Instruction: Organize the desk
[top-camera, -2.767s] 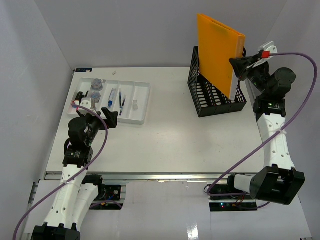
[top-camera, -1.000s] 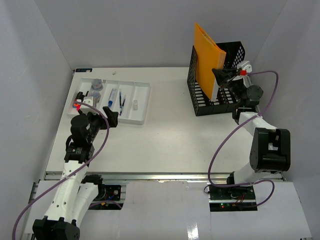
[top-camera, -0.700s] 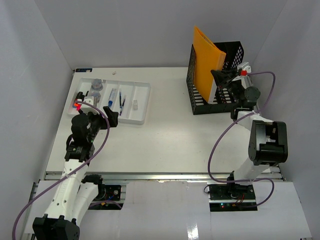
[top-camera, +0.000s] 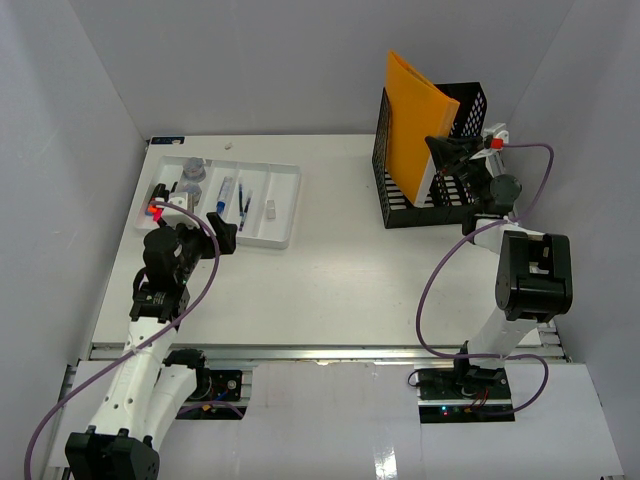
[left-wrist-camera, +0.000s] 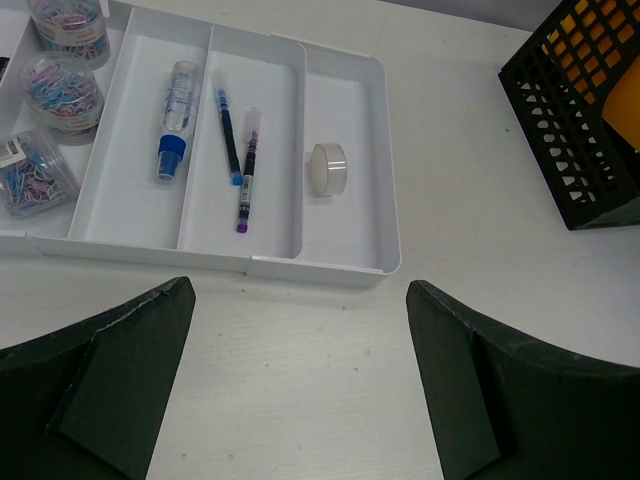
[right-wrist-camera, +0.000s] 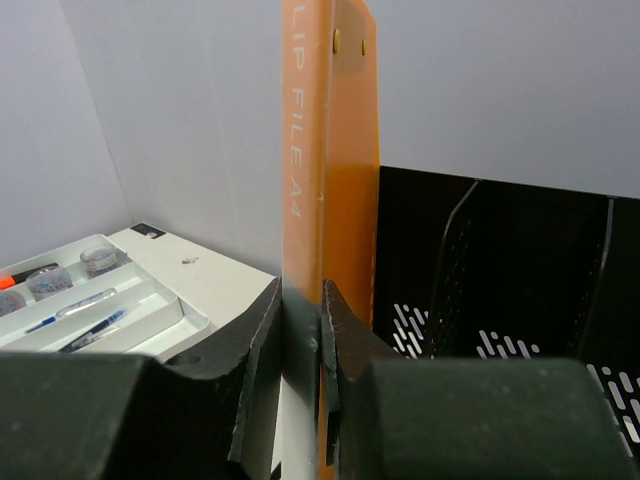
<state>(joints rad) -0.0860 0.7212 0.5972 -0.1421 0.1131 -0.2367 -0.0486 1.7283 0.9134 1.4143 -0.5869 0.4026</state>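
Right claw (top-camera: 441, 151) pinching folder (top-camera: 411, 118), tilted in rack (top-camera: 468, 106); if I let go now, it may topple. Left claw (left-wrist-camera: 298, 292) spread wide.

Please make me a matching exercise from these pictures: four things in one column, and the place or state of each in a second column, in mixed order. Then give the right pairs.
Column 1
1. file
2. left claw
3. pens
4. bottle

Column 2
a. open, holding nothing
b. lying alone in a tray compartment
c. upright, gripped by the right claw, lower end in the rack
d. side by side in one tray compartment

Pairs: 1-c, 2-a, 3-d, 4-b
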